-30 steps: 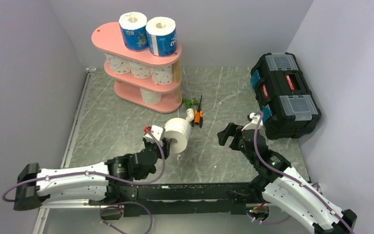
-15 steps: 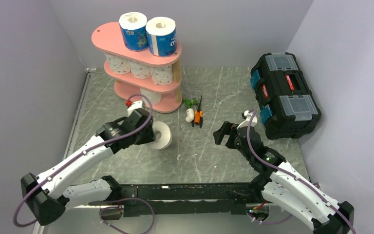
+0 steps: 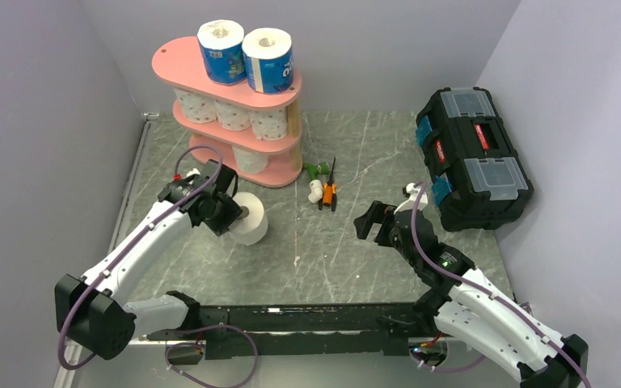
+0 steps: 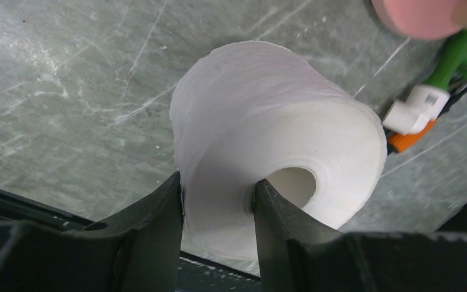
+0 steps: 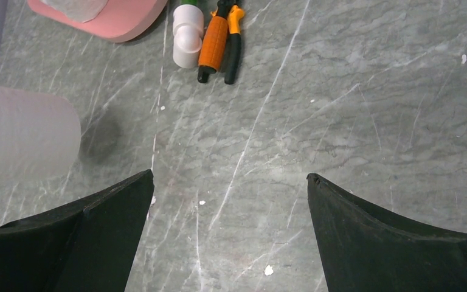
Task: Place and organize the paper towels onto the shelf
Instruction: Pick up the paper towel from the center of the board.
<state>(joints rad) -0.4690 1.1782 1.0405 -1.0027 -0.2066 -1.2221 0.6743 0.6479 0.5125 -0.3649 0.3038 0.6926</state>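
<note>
The left fingers [image 3: 230,214] pinch the wall of a plain white paper roll with a hollow core [image 4: 280,140]. One finger sits inside the core and the other presses the wound paper from outside. In the top view this roll hangs left of centre, just in front of the pink three-tier oval-board shelf [image 3: 171,58] at the upper left. The shelf carries two blue-wrapped rolls on top, three pink-dotted rolls in the middle and one white roll towards the right of the bottom board.

The likely slot is the left part of the bottom board. The roll's core points mostly upward but at a tilt, so the wrist should probably turn it to match its neighbours before going in. Headroom under the middle board looks tight, so a low approach from the front seems safer than a drop from above. The soft paper wall may deform, so the grip should loosen only once the roll rests on the board. The inner finger should then draw out along the core.

The right fingers [image 3: 369,220] stand wide apart and hold nothing, over the grey marbled bench [image 5: 352,109] right of centre. They are best kept there.
</note>
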